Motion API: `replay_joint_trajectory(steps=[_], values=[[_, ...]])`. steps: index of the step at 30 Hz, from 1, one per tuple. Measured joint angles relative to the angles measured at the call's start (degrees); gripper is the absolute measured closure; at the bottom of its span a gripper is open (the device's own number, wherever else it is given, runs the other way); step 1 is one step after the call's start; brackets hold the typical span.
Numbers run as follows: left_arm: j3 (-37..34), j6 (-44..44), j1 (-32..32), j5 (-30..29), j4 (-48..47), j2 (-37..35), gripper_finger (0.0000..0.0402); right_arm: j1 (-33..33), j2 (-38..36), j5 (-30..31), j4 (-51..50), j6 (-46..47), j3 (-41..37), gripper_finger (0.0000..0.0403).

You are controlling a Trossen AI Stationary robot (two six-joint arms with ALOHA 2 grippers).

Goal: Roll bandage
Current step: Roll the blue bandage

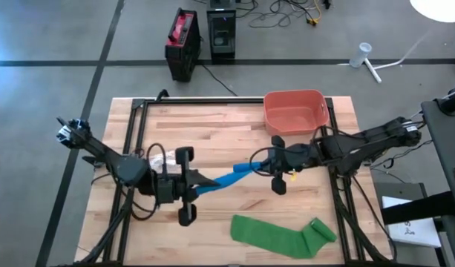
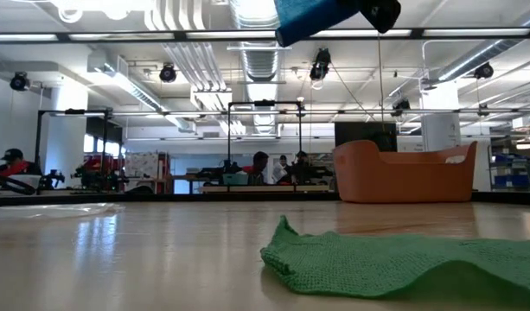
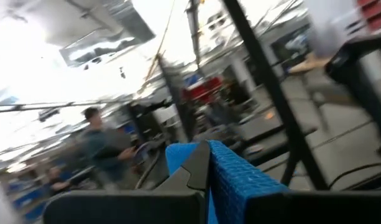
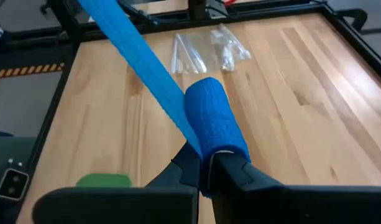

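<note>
A blue bandage [image 1: 231, 176] hangs in the air between my two grippers, over the middle of the wooden table. Its rolled part [image 4: 214, 118] is at my right gripper [image 1: 258, 165], which is shut on it. From the roll a flat strip [image 4: 131, 53] runs to my left gripper [image 1: 205, 183], which is shut on the strip's free end [image 3: 237, 180]. In the low view only a bit of the blue bandage [image 2: 312, 17] shows, at the top edge. A green bandage [image 1: 283, 236] lies partly unrolled on the table near its front edge. My left gripper pinches the strip's free end [image 3: 222, 163] between its two fingers, roughly level, coming from the table's left. The cloth sticks out past the fingertips [image 3: 193, 168] and is clear of the table. My right gripper pinches the near end of the roll [image 4: 218, 149] between its two fingers, slanting down from the table's right. The roll points on past the fingertips [image 4: 234, 167], along them. It is lifted clear, and the strip leaves it drawn straight toward the left gripper.
An orange bin [image 1: 295, 111] stands at the table's far edge, behind the right arm. Clear plastic wrappers [image 4: 206, 53] lie on the wood by the left arm. The green bandage [image 2: 403, 263] lies in the near right part of the table. People sit in the room beyond.
</note>
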Motion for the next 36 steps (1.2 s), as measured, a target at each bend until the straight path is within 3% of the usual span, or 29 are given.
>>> replay_joint_trajectory(steps=[3,8,13,18,23,29,32,36], values=[[0.0,3.2,-0.7,-4.6,-0.3,-0.2,0.0401,0.0,-0.2,-0.1,-0.6,0.5,0.0,0.0395],[0.0,6.1,0.2,-17.5,-1.5,-1.7,0.0401,1.5,-0.8,-4.6,-0.4,-3.4,0.0,0.0395],[-3.1,3.3,1.6,-18.7,-3.1,-5.5,0.0401,4.0,-2.9,-2.3,-0.5,-8.3,0.7,0.0395],[-9.9,-2.8,4.7,-14.8,-3.0,-10.7,0.0401,6.0,-6.5,2.0,-0.3,-14.5,1.0,0.0395],[-15.6,-7.6,12.6,-9.3,0.4,-12.8,0.0401,6.7,-7.9,-4.7,0.1,-17.4,1.0,0.0395],[-17.9,-14.3,22.2,3.5,1.3,-11.7,0.0401,6.8,-7.3,-11.4,-0.1,-18.2,1.0,0.0395],[-17.9,-16.5,25.1,8.0,1.3,-9.8,0.0401,7.0,-7.4,-11.7,0.0,-18.8,1.0,0.0395],[-17.9,-17.8,26.6,9.6,1.3,-6.8,0.0401,7.6,-8.9,-11.7,1.1,-20.9,1.0,0.0395]])
